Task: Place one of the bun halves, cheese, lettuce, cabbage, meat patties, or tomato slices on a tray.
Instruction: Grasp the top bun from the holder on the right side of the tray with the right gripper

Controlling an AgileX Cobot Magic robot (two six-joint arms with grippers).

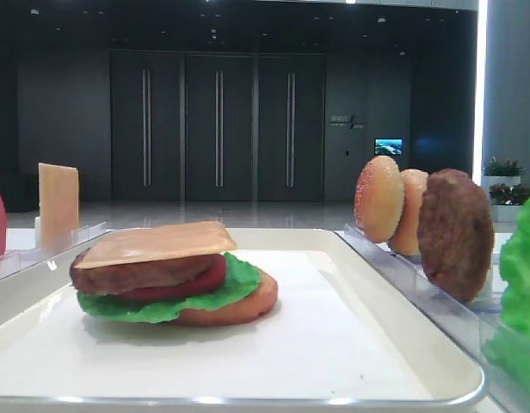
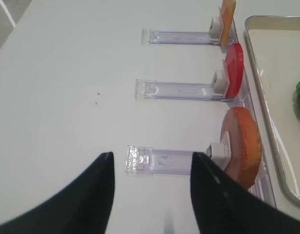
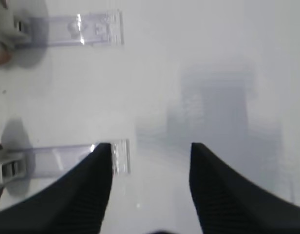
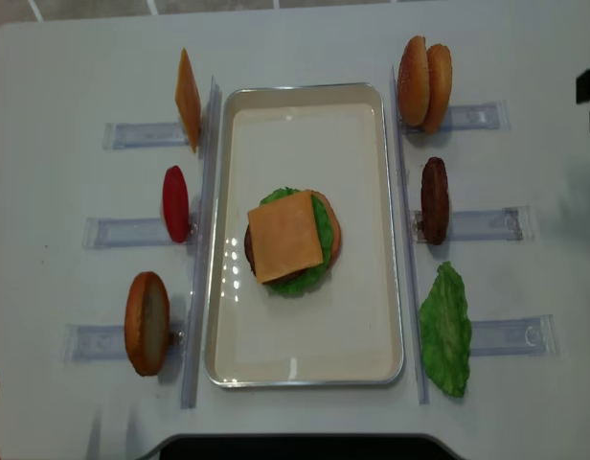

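Cream-white and rimmed, the tray is sitting at the middle of the table and is already carrying a part-built burger: a flat bun base at the bottom, then lettuce, a red tomato slice and a meat patty, with a square of cheese lying on top. Judging by this stack, most layers are done and the domed bun top is what is lacking.

Two bun halves are standing on edge in the clear rack beside the tray's far right corner, untouched. A spare patty and a spare leaf are waiting in the racks along the tray's right edge; a cheese slice, a tomato slice and a bun base are lining its left edge.

Both grippers are just showing at the side edges of the overhead view. The right gripper is hanging over bare table near a rack's outer end, its jaws parted with nothing between them. The left gripper is hovering over the table beside the near left rack, jaws likewise apart and holding nothing.
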